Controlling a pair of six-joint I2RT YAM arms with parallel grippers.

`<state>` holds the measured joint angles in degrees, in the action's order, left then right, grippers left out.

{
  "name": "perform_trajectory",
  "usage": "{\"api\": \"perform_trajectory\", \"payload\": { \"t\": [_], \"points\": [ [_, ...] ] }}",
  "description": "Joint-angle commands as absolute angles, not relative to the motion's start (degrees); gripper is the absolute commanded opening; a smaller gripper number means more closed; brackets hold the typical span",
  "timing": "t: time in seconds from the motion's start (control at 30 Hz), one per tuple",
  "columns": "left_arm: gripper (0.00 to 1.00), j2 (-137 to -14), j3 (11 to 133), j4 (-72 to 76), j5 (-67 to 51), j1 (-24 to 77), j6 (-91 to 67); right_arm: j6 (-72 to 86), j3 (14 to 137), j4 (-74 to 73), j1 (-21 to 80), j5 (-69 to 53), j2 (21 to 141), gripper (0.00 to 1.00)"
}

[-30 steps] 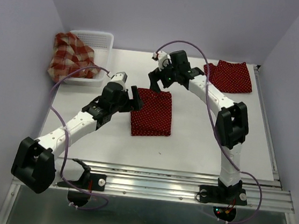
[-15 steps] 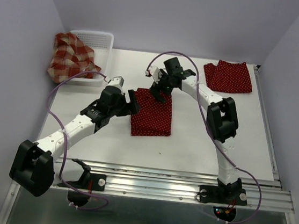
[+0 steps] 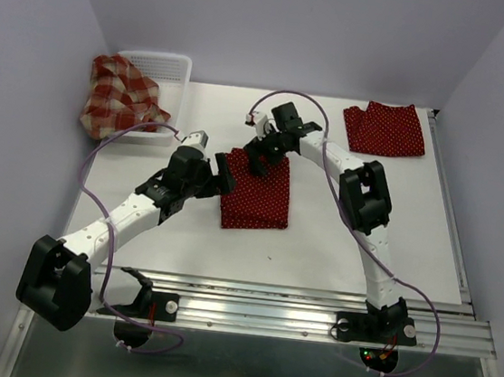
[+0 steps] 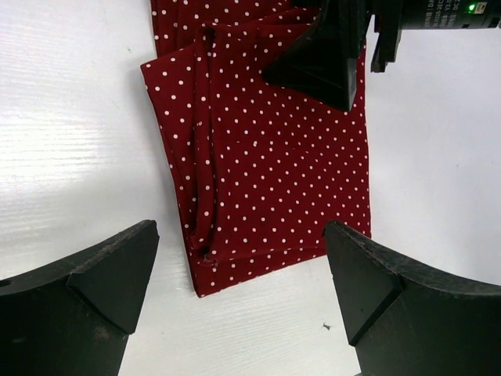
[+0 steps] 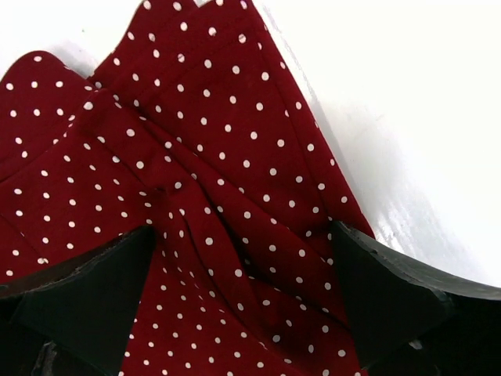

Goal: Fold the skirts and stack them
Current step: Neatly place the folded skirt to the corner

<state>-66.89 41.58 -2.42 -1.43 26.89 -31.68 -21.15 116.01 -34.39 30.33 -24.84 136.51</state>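
Note:
A folded dark red polka-dot skirt lies mid-table and also shows in the left wrist view and the right wrist view. My left gripper is open at its left edge, the jaws wide above the table. My right gripper is open and low over the skirt's far edge, its jaws straddling bunched cloth. A second polka-dot skirt lies folded at the back right. The plaid skirt is heaped in and over the basket.
A white mesh basket stands at the back left corner, against the left wall. The right arm's black finger shows in the left wrist view over the skirt's far end. Purple cables loop above both arms.
My right gripper has moved almost straight down onto the far edge of the middle skirt. My left gripper has shifted only slightly.

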Motion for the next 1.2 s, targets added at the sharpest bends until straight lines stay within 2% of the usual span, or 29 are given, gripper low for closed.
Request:
{"api": "perform_trajectory", "payload": {
  "t": [0.0,0.17,0.4,0.57,0.77,0.97,1.17],
  "points": [
    [0.99,-65.0,40.8,-0.8,-1.5,26.7,-31.9,-15.6,114.5,-30.3,29.7,-24.3,136.1,1.00],
    [0.99,-65.2,41.3,-1.0,-1.3,26.5,-31.6,-11.3,106.4,-25.5,28.6,-23.5,131.2,1.00],
    [0.99,-66.7,43.4,-0.8,-1.5,25.9,-30.7,4.9,77.5,-11.8,28.6,-18.8,115.4,1.00],
    [0.99,-68.0,45.0,-0.8,-2.4,25.1,-29.9,15.3,64.4,-9.6,28.6,-9.1,104.1,1.00],
    [0.99,-69.3,46.3,-1.0,-3.1,24.4,-29.7,31.5,45.4,-1.2,29.3,-12.4,94.3,1.00],
    [0.99,-69.5,46.2,-0.7,-4.3,24.0,-30.0,32.1,44.5,-6.1,33.5,-10.3,84.9,1.00],
    [0.99,-69.2,45.9,-0.9,-3.7,23.9,-30.0,23.8,53.3,-13.3,33.5,3.1,84.8,1.00]
  ]
}}
